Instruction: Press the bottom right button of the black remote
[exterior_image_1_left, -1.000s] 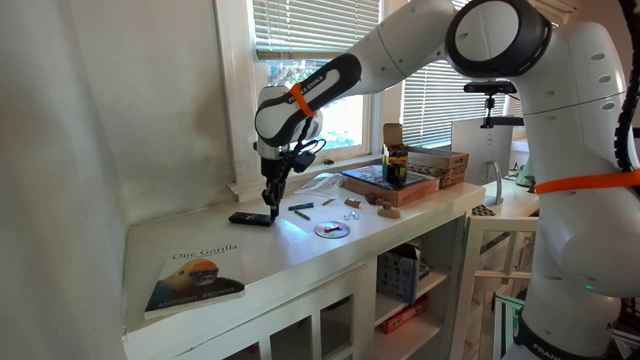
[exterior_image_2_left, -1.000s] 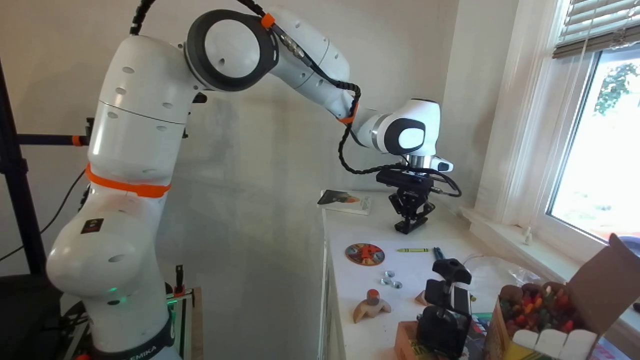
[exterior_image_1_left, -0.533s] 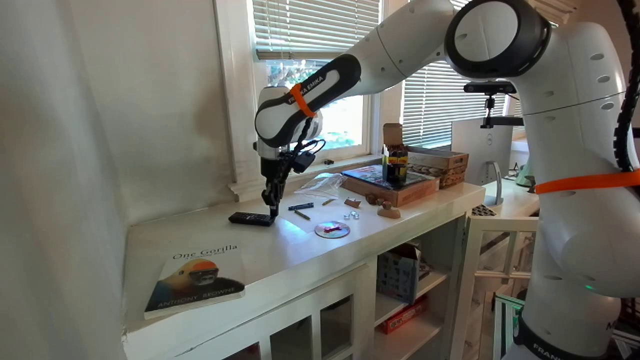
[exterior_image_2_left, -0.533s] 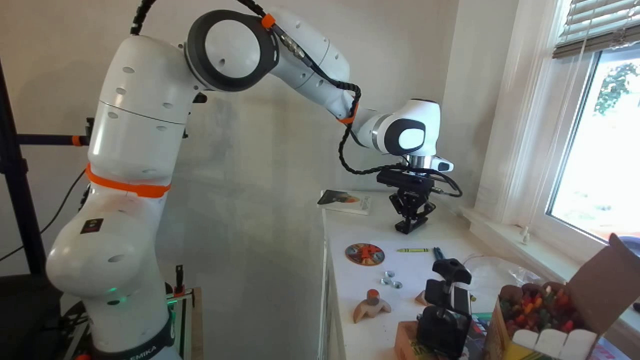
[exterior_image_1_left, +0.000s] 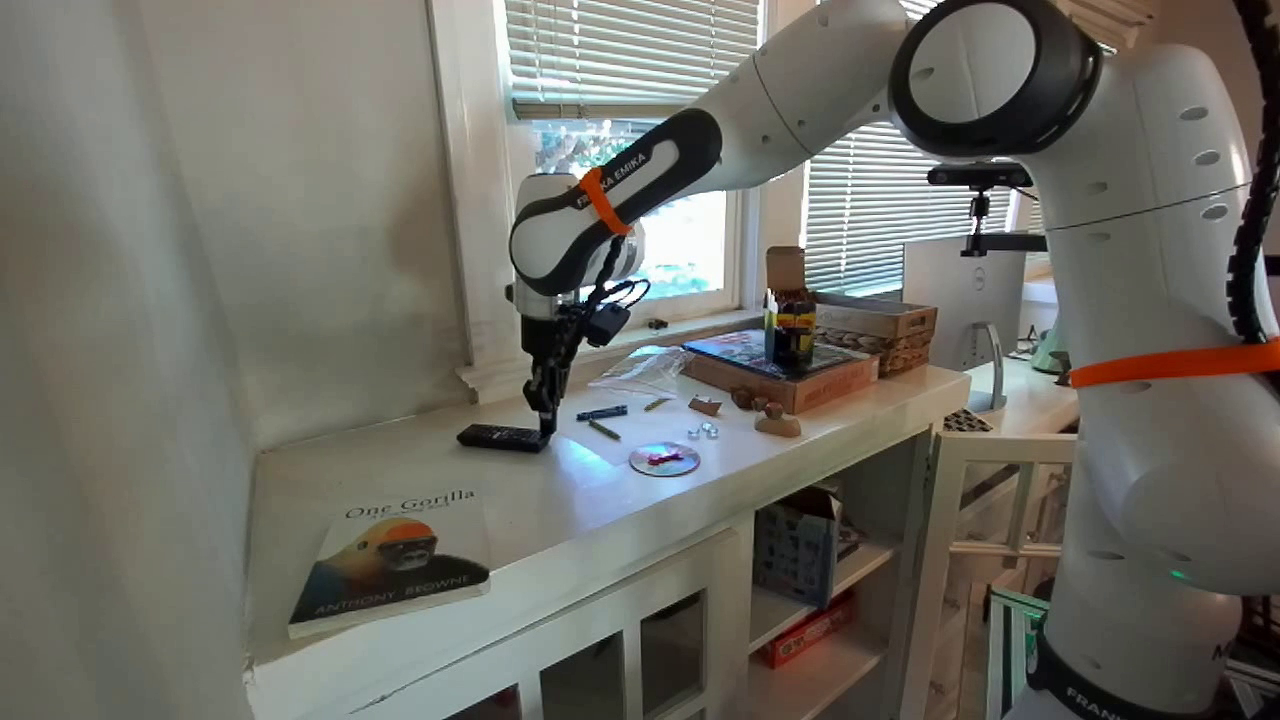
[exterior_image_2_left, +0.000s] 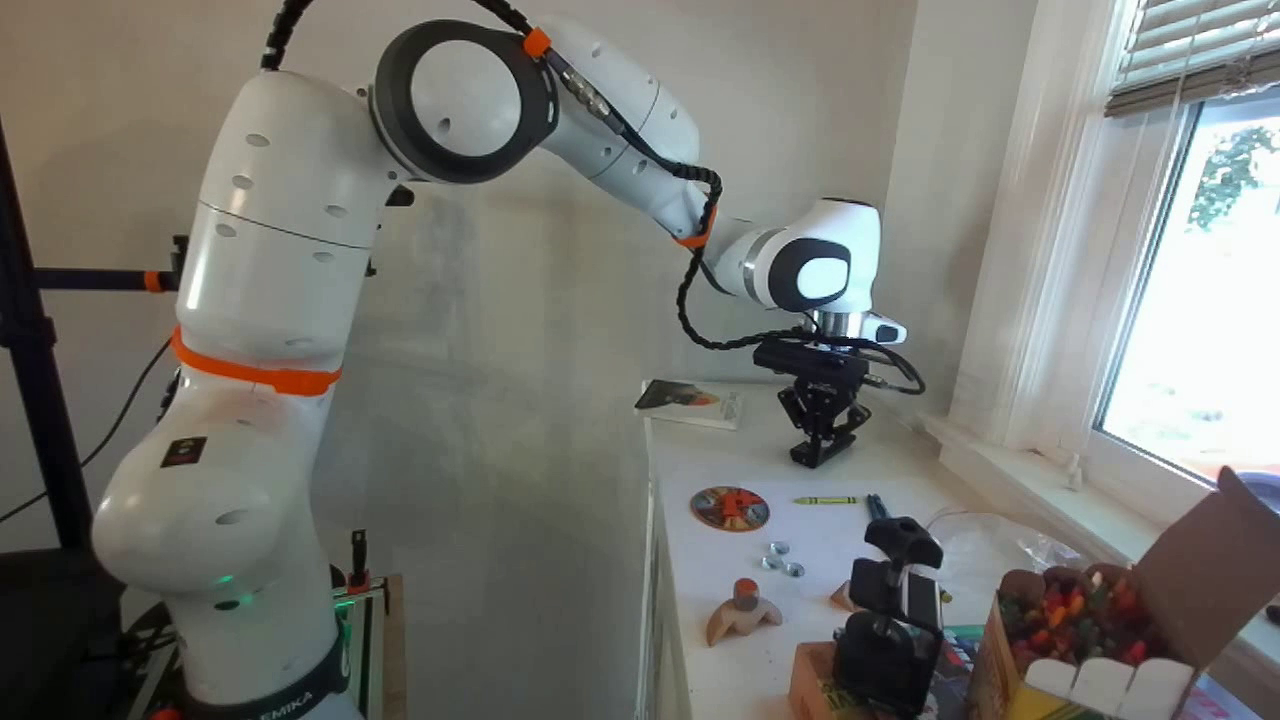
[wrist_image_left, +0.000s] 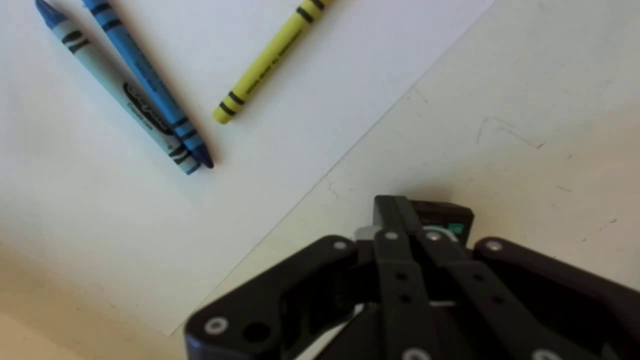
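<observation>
Dim wall (exterior_image_1_left: 320, 250), daylight from the window (exterior_image_2_left: 1200, 310)
Glare whitens the window in both exterior views; in the wrist view the blue crayon (wrist_image_left: 150, 81) casts soft shadow, the gripper (wrist_image_left: 396, 200) looks slightly blurred.

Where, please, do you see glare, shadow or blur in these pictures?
In both exterior views, daylight washes out much of the window; in an exterior view, bluish glare lies near the black remote; in the wrist view, the gripper looks slightly blurred, and a soft shadow borders the black remote.

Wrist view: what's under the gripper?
One end of the black remote, with a green mark, shows past the gripper; the rest and any button directly beneath are covered there.
</observation>
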